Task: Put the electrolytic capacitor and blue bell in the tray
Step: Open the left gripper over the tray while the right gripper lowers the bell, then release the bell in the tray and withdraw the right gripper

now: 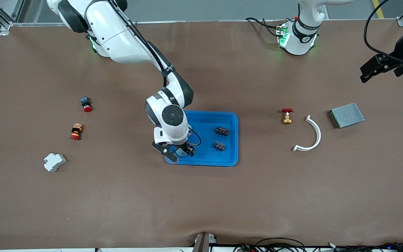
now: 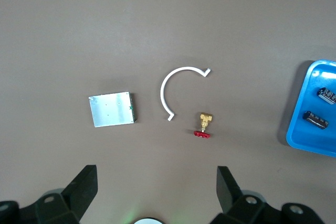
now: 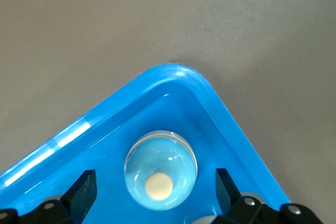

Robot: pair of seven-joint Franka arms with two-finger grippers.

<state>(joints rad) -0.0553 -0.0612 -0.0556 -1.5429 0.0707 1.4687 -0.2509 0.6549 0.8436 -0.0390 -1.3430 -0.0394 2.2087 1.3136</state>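
Observation:
The bright blue tray lies mid-table. Two dark electrolytic capacitors lie in it at the side toward the left arm's end. The pale blue bell rests in the tray's corner nearest the front camera, toward the right arm's end. My right gripper hangs low over that corner, open, its fingers either side of the bell and apart from it; the tray's rim curves round it. My left gripper waits high over the left arm's end of the table, open and empty. Its view shows the tray and a capacitor.
A red-handled brass valve, a white curved clip and a grey metal box lie toward the left arm's end. Two red-capped buttons and a white breaker lie toward the right arm's end.

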